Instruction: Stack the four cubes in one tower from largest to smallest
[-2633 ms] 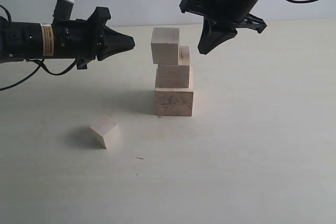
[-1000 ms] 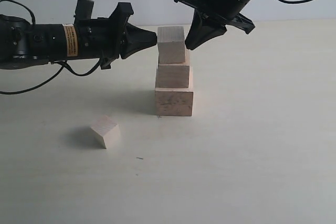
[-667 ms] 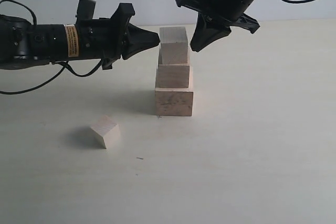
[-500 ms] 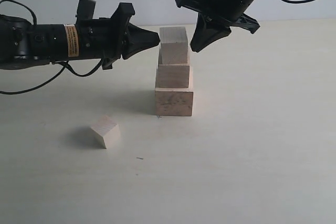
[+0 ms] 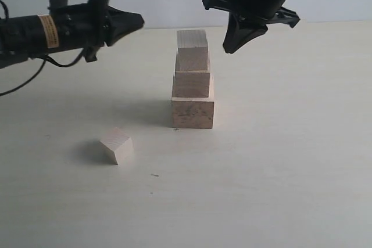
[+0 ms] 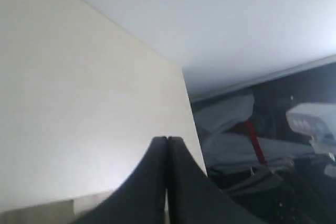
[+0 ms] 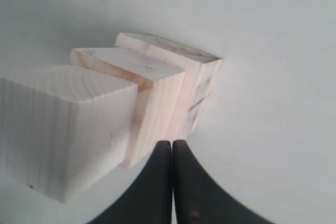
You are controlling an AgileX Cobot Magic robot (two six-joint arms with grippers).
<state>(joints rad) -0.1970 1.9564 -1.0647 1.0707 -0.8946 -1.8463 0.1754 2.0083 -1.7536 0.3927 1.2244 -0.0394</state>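
Our tower (image 5: 192, 79) stands three high beside the closed, empty right gripper (image 5: 229, 47). The smallest cube (image 5: 116, 146) lies well below the left gripper (image 5: 140, 21), also closed; next we must open the right one and descend.

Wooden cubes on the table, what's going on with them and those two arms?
Three cubes stand stacked as a tower, largest at the bottom. The smallest cube lies alone on the table, left of the tower in the exterior view. Both grippers are shut and empty: the left gripper and right gripper hover either side of the tower's top.
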